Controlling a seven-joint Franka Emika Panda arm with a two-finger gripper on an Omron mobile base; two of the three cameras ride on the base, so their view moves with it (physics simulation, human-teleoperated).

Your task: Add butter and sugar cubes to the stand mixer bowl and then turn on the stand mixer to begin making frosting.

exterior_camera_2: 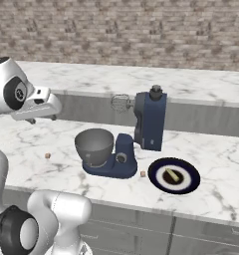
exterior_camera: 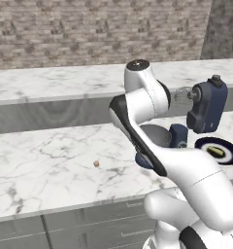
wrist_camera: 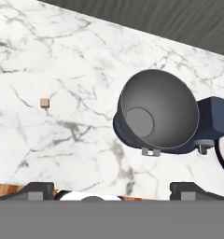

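Note:
The navy stand mixer stands on the marble counter with its head tilted back and the wire whisk pointing sideways. The grey stand mixer bowl sits on its flat base; the hand view looks into the bowl from above, and nothing lies in it. A yellow stick of butter rests on a dark-blue-and-white plate. One sugar cube lies beside that plate, another lies left of the bowl. My gripper hangs open above the counter, nothing between its fingers.
A raised marble ledge and a brick wall run behind the counter. The counter's front edge lies above grey drawers. Bare marble spreads left of the mixer. My arm hides part of the bowl in the left base view.

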